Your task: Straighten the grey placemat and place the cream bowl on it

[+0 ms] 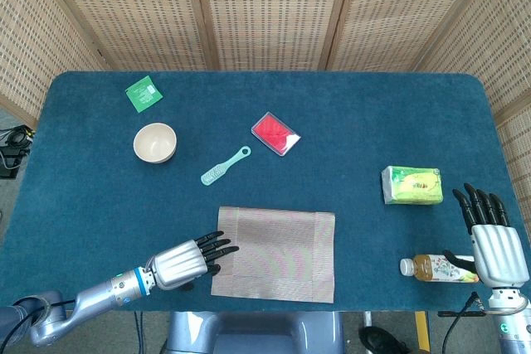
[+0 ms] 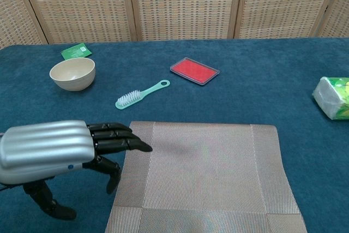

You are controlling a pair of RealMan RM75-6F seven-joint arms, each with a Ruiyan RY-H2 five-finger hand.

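one left robot hand – fingers apart, at placemat left edge; bowl well apart.

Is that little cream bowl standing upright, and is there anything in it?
Upright and empty: the cream bowl sits on its base on the blue table, opening up, with its bare inside showing.

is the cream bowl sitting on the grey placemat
No, the cream bowl stands on bare table, far from the grey placemat.
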